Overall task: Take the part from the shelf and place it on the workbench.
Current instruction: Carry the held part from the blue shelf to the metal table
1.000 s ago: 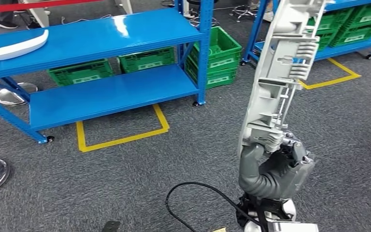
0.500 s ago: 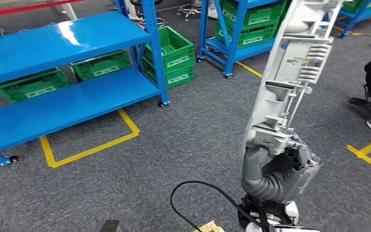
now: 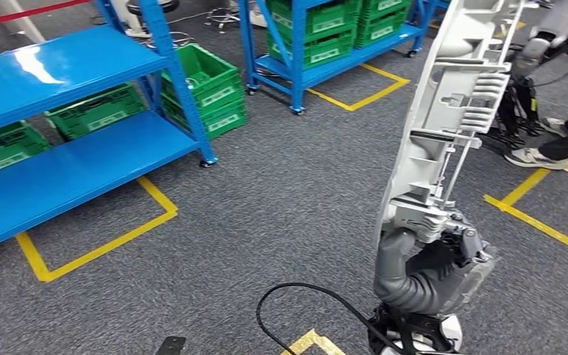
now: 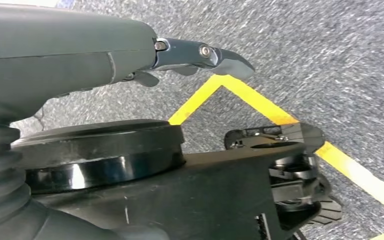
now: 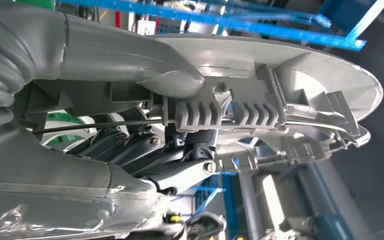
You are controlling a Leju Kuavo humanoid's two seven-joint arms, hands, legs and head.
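The part (image 3: 451,111) is a long light-grey plastic moulding with ribs and clips, standing almost upright at the right of the head view. My right hand (image 3: 433,259) grips its lower end, thumb wrapped around the base. In the right wrist view the thumb lies over the part's (image 5: 280,85) ribbed inner face and the dark fingers (image 5: 145,150) curl under it. My left hand (image 4: 80,50) hangs over the carpet with nothing in it, one dark finger (image 4: 205,52) stretched out.
A blue two-level shelf (image 3: 66,66) stands at the left with green crates (image 3: 207,89) under and beside it. Another blue rack with crates (image 3: 318,29) is behind. Yellow floor tape (image 3: 96,248) marks bays. A black cable (image 3: 303,296) loops near my body. A person's shoes (image 3: 532,157) are at the right.
The whole picture has shifted left, so the camera has turned to the right. The part stays upright in my right hand. A person's legs have come into the picture at the right.
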